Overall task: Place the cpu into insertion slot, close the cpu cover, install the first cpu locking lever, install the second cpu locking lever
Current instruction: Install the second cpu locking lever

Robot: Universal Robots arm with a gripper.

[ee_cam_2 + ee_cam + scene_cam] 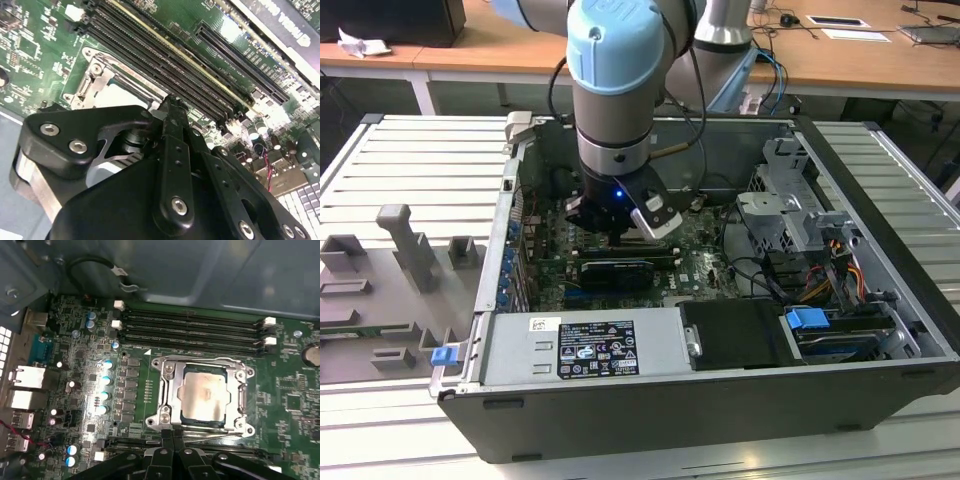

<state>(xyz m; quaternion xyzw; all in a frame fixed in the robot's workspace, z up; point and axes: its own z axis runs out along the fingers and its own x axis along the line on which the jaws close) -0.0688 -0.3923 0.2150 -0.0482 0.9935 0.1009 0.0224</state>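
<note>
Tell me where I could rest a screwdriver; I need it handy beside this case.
The ribbed table is bare behind the grey fixtures, also right of the case. Inside is crowded: arm over the motherboard, cables, drive cage.

In the exterior view the arm (620,90) stands in front of the motherboard (695,262), so the socket under it is hidden, and the arm's upper part is cut off by the picture's edge. In the second wrist view the pincer (170,107) covers most of the cover (97,80) and the chip within. In the first wrist view the pincer (172,435) hides the cover's (202,395) near edge; its fingers grip nothing.
</note>
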